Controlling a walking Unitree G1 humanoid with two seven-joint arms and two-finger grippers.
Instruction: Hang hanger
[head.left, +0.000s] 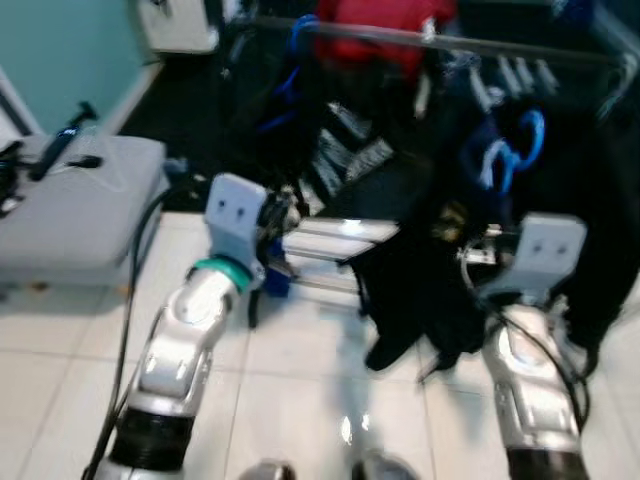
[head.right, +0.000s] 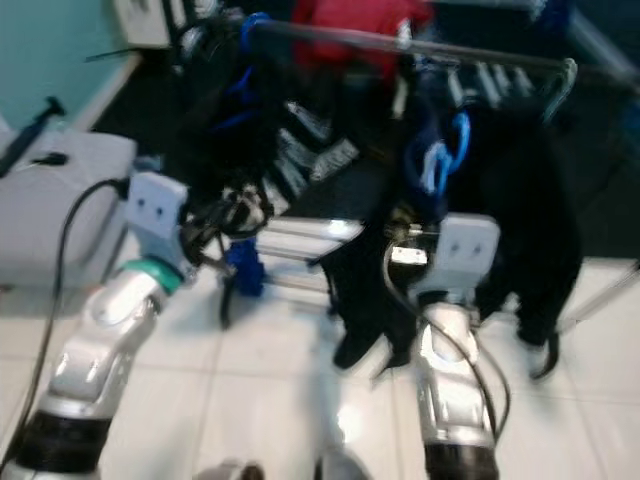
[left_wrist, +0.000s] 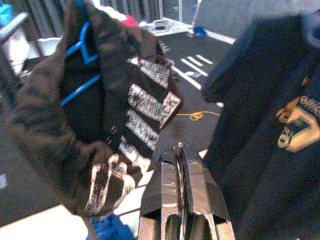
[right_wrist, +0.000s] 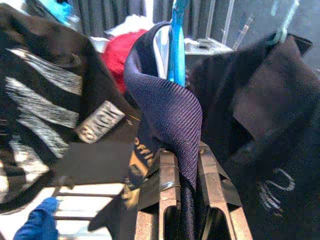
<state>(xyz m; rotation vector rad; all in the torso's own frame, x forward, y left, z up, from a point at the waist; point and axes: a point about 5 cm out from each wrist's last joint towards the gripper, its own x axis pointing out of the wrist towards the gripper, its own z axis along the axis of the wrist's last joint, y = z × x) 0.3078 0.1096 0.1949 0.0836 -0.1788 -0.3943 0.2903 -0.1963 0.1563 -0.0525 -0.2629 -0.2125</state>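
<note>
Right hand (right_wrist: 186, 165) pinches navy shirt (right_wrist: 167, 100) (on blue hanger (right_wrist: 176, 42)) below clothes rail (head.left: 440, 42); left hand (left_wrist: 182, 162) closed, empty.

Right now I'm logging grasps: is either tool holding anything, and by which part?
The right tool pinches the navy shirt by its collar fabric, just below the blue hanger. The left tool is shut on nothing.

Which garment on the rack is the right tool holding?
The navy shirt on the blue hanger, pinched between the right tool fingers. The striped black garment and the red one hang apart, untouched.
</note>
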